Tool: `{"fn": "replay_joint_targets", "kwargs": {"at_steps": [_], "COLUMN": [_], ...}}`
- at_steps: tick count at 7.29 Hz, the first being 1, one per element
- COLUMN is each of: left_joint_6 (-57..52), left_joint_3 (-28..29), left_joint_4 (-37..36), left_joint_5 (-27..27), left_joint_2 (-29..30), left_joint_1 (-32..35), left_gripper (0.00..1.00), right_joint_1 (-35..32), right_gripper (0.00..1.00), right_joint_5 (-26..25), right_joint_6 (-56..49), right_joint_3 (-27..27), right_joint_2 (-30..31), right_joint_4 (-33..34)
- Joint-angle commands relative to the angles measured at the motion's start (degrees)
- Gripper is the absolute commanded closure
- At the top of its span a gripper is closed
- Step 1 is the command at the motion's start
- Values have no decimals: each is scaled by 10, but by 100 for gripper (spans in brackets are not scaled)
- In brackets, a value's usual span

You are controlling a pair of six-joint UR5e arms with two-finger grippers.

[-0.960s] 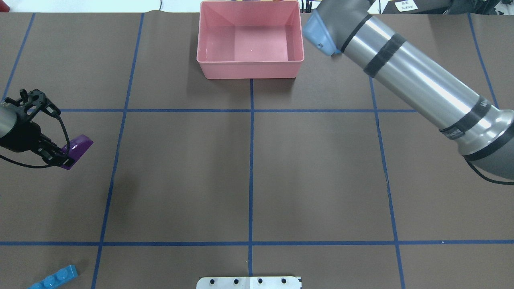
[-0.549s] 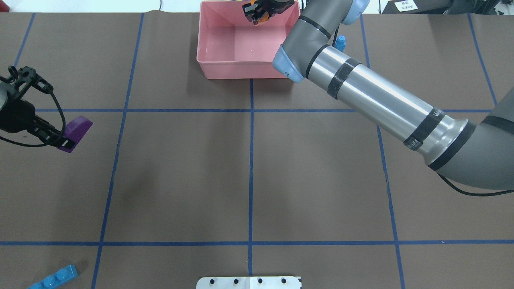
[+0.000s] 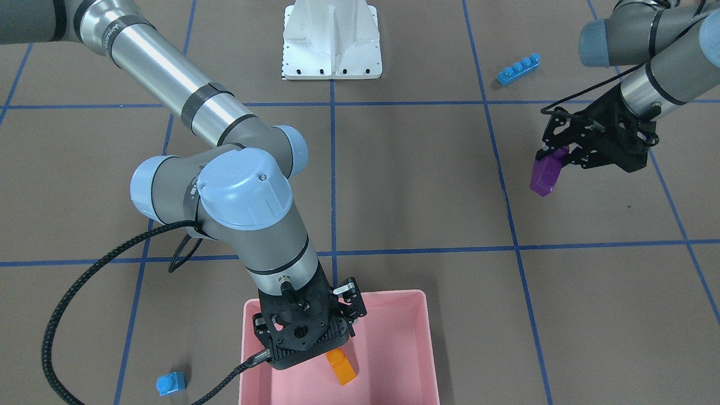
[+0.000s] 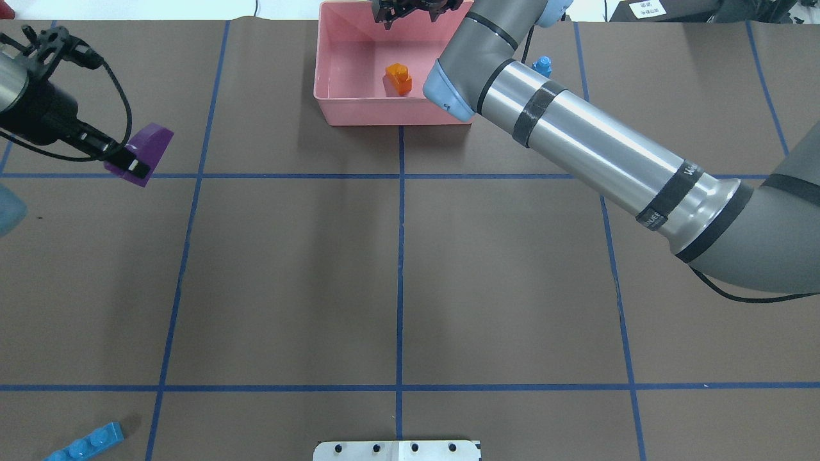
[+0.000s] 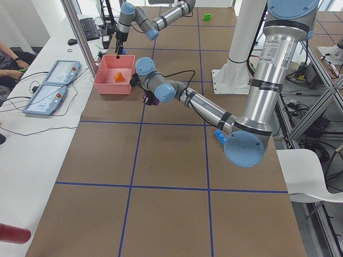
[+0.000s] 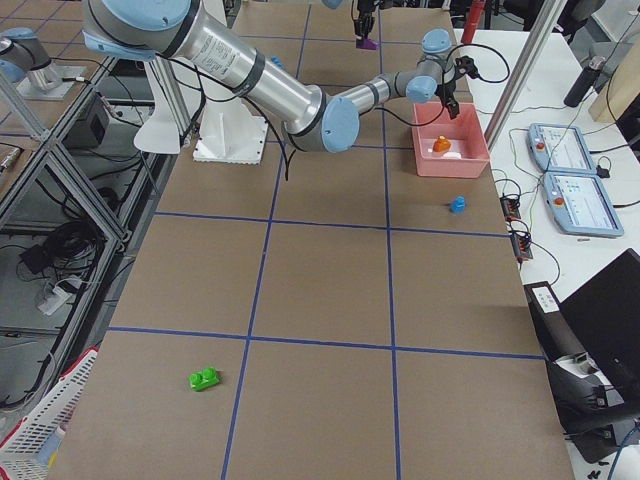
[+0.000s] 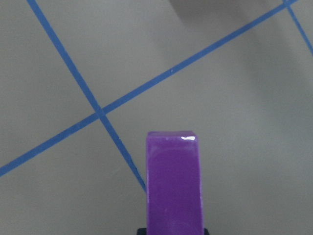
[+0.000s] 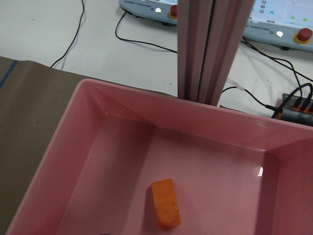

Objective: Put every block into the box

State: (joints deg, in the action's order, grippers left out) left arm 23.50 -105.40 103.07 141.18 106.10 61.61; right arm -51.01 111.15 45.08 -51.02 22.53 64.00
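My left gripper (image 4: pixel 130 164) is shut on the purple block (image 4: pixel 150 144) and holds it above the table at the far left; the block also shows in the left wrist view (image 7: pixel 173 188) and the front view (image 3: pixel 544 175). My right gripper (image 4: pixel 412 9) is open over the far side of the pink box (image 4: pixel 397 116). The orange block (image 4: pixel 398 79) lies loose on the box floor (image 8: pixel 165 203). The long blue block (image 4: pixel 86 443) lies at the near left. The tiny blue block (image 4: pixel 542 65) sits right of the box. The green block (image 6: pixel 205 378) lies far off on the right.
The white robot base (image 4: pixel 397 450) is at the near middle edge. The right arm's forearm (image 4: pixel 596 153) stretches across the right half of the table toward the box. Blue tape lines grid the brown table.
My right arm swung over the box with the orange block and let it go; the block now lies in the box. My left gripper carried the purple block farther away from the robot.
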Motion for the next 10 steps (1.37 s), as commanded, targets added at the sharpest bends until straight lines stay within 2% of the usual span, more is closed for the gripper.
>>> {"fn": "replay_joint_targets", "kwargs": {"at_steps": [1, 2, 3, 4, 5, 6, 7, 8, 9, 10], "left_joint_6": [147, 193, 230, 233, 235, 277, 323, 327, 328, 328], "left_joint_3": [48, 89, 127, 168, 205, 262, 347, 414, 459, 484], "left_joint_4": [6, 8, 10, 13, 33, 74, 141, 177, 180, 181], "left_joint_5": [-4, -23, -61, -65, -84, -129, -169, -213, -262, -292], "left_joint_2": [107, 171, 220, 257, 282, 322, 367, 407, 443, 461], "left_joint_1": [0, 0, -1, -1, -1, -12, -37, -60, -82, -95], "left_gripper": [100, 100, 100, 100, 100, 100, 100, 100, 100, 100], "right_joint_1": [-32, -50, -68, -92, -102, -109, -107, -101, -86, -72], "right_gripper": [0, 0, 0, 0, 0, 0, 0, 0, 0, 0], "right_joint_5": [24, 27, 25, 31, 35, 33, 28, 12, -11, -22], "right_joint_6": [-14, -17, -66, -109, -121, -119, -115, -97, -92, -79], "right_joint_3": [-109, -129, -155, -156, -152, -107, -59, -8, 37, 49], "right_joint_2": [22, 65, 119, 151, 185, 192, 196, 193, 185, 171], "right_joint_4": [206, 205, 184, 164, 109, 34, -17, -88, -138, -142]}}
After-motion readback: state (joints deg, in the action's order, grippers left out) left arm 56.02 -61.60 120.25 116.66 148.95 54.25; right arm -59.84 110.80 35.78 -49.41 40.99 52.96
